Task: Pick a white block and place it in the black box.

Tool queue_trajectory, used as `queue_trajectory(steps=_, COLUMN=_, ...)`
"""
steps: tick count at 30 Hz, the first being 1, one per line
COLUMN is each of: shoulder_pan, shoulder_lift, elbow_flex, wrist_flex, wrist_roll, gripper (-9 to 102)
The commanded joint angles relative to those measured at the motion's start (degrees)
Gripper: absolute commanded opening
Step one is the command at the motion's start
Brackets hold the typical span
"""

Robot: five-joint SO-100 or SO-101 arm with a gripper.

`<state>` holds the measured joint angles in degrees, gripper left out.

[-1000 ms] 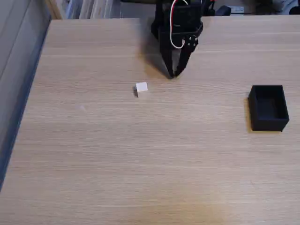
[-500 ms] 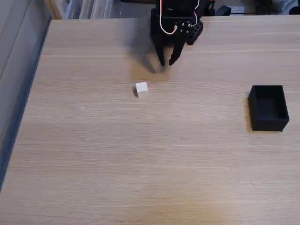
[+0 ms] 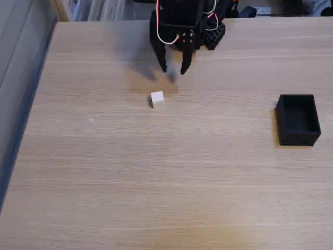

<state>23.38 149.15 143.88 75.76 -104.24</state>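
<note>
A tiny white block [image 3: 157,98] rests on the wooden table, left of centre in the fixed view. My black gripper [image 3: 174,71] hangs a little beyond it and slightly to its right, fingers pointing down and spread open with nothing between them. The black box [image 3: 297,119] stands open-topped near the table's right edge, far from both the block and the gripper; nothing shows inside it.
The wooden table [image 3: 156,177] spreads wide in front of the block. Its left edge [image 3: 31,104] meets a grey upright panel. The arm's base and some clutter [image 3: 250,9] sit along the far edge.
The gripper has swung left and back toward the far edge, rising, and its fingers have spread from shut to open. Block and box have not moved.
</note>
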Motion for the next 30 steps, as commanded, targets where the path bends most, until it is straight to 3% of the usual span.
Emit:
queue_trajectory(steps=1, shoulder_pan=2.2, shoulder_lift=-3.8, elbow_flex=-2.6, wrist_flex=-2.6, wrist_roll=-2.0, gripper=21)
queue_trajectory(steps=17, shoulder_pan=7.0, shoulder_lift=-18.6, elbow_flex=-3.1, wrist_flex=-18.9, wrist_roll=-9.8, gripper=24)
queue_trajectory(steps=30, shoulder_pan=7.9, shoulder_lift=-24.1, elbow_flex=-3.2, wrist_flex=-23.9, wrist_roll=-11.5, gripper=24)
